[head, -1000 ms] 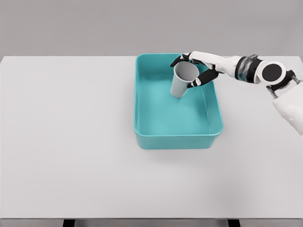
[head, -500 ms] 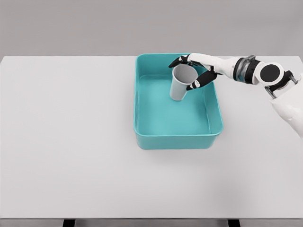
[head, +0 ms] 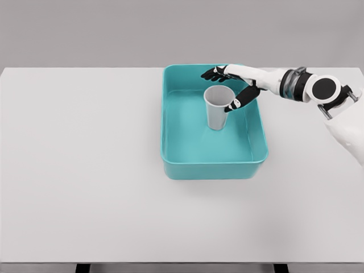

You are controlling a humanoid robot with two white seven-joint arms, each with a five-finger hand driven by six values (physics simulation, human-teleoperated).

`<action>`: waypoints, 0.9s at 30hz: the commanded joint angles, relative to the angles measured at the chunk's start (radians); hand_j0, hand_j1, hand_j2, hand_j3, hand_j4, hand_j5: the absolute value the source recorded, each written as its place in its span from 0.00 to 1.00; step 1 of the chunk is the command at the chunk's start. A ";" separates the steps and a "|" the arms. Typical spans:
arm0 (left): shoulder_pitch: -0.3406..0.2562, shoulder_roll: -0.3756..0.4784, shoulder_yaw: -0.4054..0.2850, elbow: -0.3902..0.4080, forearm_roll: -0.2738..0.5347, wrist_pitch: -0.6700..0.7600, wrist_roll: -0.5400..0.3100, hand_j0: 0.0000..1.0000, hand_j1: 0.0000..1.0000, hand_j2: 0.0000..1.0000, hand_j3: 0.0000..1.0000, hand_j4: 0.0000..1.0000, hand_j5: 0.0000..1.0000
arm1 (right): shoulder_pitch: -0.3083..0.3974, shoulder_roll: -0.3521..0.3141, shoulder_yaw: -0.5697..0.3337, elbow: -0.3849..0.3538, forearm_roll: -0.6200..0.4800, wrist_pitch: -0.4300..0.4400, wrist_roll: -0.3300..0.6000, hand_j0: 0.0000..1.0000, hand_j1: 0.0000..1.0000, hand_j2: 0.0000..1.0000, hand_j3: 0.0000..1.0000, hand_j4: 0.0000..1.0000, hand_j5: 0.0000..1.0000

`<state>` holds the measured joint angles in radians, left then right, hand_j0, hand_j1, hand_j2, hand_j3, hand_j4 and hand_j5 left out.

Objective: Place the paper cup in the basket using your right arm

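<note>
Standing upright inside the basket, toward its far half and a little right of the middle: the paper cup, grey, open mouth up, base on the teal floor. Reaching in from the right edge over the far right corner of the basket: the right hand, white with dark fingertips, on a white arm with a black round joint at the wrist end. Spread wide and holding nothing, the fingers, one group pointing left just inside the far rim, the thumb angled down beside the cup's rim on its right side. Hard to tell from this high angle whether the thumb tip brushes the rim or merely hangs just beside it; probably a thin gap. Resting on a pale grey table, the basket, rectangular with rounded corners, right of the table's middle and nearer the far edge. Casting a faint shadow on the tabletop along the basket's near side. Showing at the right border below the arm, a white piece of the robot's body. No sign of the left arm anywhere.
</note>
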<state>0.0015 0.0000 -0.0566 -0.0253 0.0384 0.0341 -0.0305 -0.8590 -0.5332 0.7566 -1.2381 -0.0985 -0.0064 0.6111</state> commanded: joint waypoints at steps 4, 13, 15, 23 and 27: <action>0.000 0.000 0.000 0.001 0.000 0.000 0.000 1.00 1.00 1.00 1.00 1.00 1.00 | 0.003 -0.007 -0.002 -0.023 -0.004 0.000 0.000 0.98 0.98 0.98 0.98 0.98 0.98; 0.000 0.000 0.000 0.001 0.000 0.001 0.000 1.00 1.00 1.00 1.00 1.00 1.00 | 0.025 -0.011 0.000 -0.052 -0.004 -0.001 0.000 0.98 0.98 0.98 0.98 0.98 0.98; 0.000 0.000 0.000 -0.001 0.000 0.000 0.000 1.00 1.00 1.00 1.00 1.00 1.00 | 0.029 -0.013 -0.002 -0.061 -0.003 -0.001 0.000 0.98 0.98 0.98 0.98 0.98 0.98; 0.000 0.000 0.000 -0.001 0.000 0.000 0.000 1.00 1.00 1.00 1.00 1.00 1.00 | 0.041 -0.031 -0.003 -0.110 -0.004 0.000 0.000 0.98 0.98 0.98 0.98 0.98 0.98; 0.000 0.000 0.000 0.001 0.000 0.001 0.000 1.00 1.00 1.00 1.00 1.00 1.00 | 0.055 -0.047 -0.003 -0.135 -0.004 0.000 0.000 0.98 0.98 0.98 0.98 0.98 0.98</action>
<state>0.0015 0.0000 -0.0566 -0.0250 0.0384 0.0339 -0.0305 -0.8038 -0.5730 0.7540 -1.3607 -0.0987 -0.0056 0.6112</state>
